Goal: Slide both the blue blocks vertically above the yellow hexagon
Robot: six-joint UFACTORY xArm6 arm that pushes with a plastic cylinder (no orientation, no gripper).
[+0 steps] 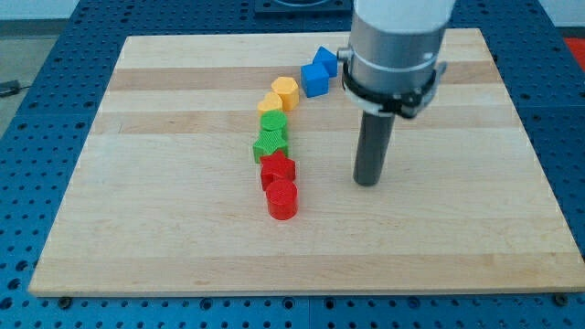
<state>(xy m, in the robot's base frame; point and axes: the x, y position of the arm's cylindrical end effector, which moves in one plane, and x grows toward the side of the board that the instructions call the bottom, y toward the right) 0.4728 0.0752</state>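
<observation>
Two blue blocks sit near the view's top centre: one (314,79) next to the yellow hexagon (285,91), the other (324,60) just up and right of it. Both lie to the right of and slightly above the hexagon. My tip (366,182) rests on the board well below and to the right of the blue blocks, apart from every block.
A curved chain runs down from the hexagon: a second yellow block (271,102), a green block (273,122), a green star-like block (271,144), a red star-like block (277,169) and a red cylinder (282,198). The wooden board (137,183) lies on a blue perforated table.
</observation>
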